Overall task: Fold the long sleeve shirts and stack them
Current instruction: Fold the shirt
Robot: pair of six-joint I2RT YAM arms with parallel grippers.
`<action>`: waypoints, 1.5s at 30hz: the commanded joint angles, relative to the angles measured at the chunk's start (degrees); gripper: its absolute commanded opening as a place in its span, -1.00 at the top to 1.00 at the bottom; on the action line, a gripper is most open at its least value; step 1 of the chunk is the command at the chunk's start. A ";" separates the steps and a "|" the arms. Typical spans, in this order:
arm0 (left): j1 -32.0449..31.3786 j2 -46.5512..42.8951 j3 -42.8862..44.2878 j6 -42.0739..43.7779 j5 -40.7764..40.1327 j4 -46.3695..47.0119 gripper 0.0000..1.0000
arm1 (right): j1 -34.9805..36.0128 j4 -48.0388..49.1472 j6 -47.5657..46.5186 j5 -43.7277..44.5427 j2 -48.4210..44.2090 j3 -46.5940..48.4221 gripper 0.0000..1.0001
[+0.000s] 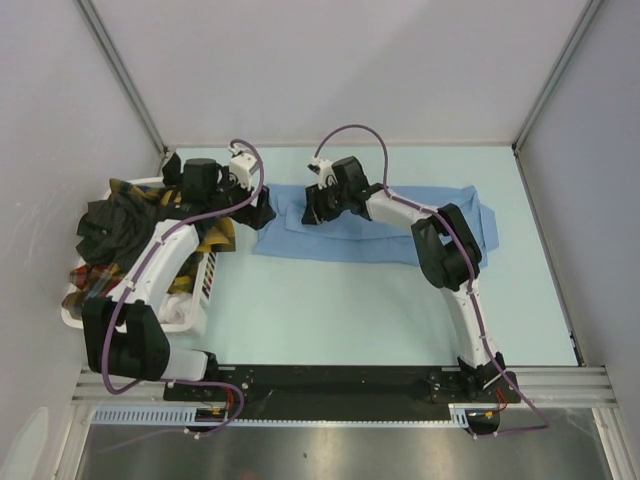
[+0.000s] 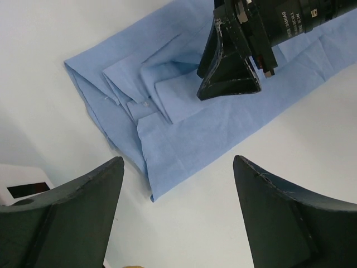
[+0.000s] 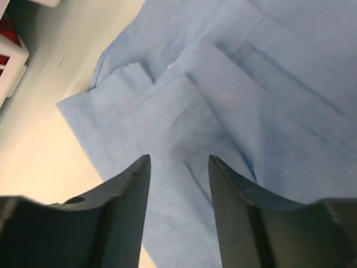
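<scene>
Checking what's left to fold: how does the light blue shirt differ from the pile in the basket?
The light blue shirt lies flattened on the table; the pile sits crumpled in the white basket. The light blue shirt is plain; the pile is dark and plaid. Both are cloth garments.

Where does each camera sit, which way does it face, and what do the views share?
Top external: above, behind the bases, looking down on the pale table; left arm, right arm whole.
Left wrist: looks down past the open left gripper at the plain light blue cloth shirt; right gripper intrudes.
Right wrist: looks down between its own fingers, close over that shirt.
Shared: all three show the shirt.
</scene>
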 commanded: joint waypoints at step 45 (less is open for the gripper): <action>-12.07 22.03 -6.22 59.78 -18.00 -5.27 0.17 | -55.43 -27.73 -1.91 2.66 -30.16 -36.57 0.13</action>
